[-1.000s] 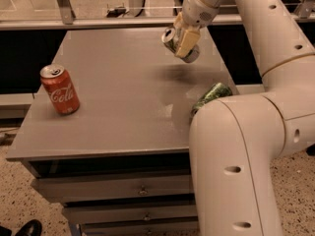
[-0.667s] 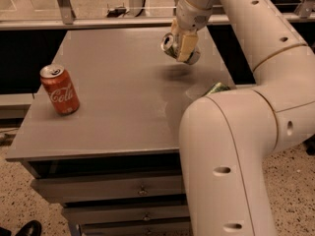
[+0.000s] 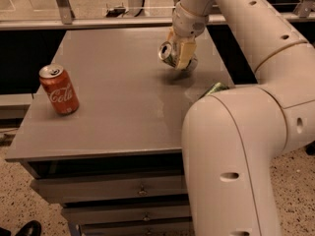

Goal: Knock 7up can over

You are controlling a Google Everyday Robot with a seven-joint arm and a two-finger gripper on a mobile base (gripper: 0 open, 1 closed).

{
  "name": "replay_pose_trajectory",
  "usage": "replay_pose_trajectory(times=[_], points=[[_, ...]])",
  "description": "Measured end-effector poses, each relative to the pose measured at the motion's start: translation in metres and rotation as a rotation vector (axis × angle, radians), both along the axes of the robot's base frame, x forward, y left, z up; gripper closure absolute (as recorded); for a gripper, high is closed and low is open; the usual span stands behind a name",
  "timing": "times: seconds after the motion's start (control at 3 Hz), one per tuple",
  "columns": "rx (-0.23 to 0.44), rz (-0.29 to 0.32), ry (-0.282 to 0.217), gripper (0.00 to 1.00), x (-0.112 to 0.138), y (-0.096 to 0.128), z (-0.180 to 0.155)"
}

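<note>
The 7up can point(image 3: 168, 54) is tilted over on its side, its silver top facing left, at the far middle of the grey table point(image 3: 118, 112). My gripper point(image 3: 179, 56) comes down from above on the white arm point(image 3: 231, 28) and is shut on the can, holding it just above the table surface with a shadow right under it. The can's lower end sticks out to the right of the gripper's finger.
A red Coca-Cola can point(image 3: 59, 89) stands upright near the table's left edge. A darker green can point(image 3: 212, 88) peeks out behind the arm's big white link point(image 3: 231, 166) at the right edge. Drawers sit below the table front.
The gripper with the tilted can has moved down and slightly left, closer to the table surface. The Coca-Cola can has not moved.
</note>
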State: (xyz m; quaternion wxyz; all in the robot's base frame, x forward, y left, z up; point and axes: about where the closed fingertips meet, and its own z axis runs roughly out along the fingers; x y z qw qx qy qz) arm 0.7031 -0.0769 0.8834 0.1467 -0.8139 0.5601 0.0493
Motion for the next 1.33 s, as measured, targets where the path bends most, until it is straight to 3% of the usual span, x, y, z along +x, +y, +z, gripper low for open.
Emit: replay_pose_trajectory(times=[0.33,1.33], points=[[0.039,0.060,0.038,0.74,-0.012,0.012,-0.008],[0.057,0.144,0.105,0.05,-0.034,0.023,-0.026]])
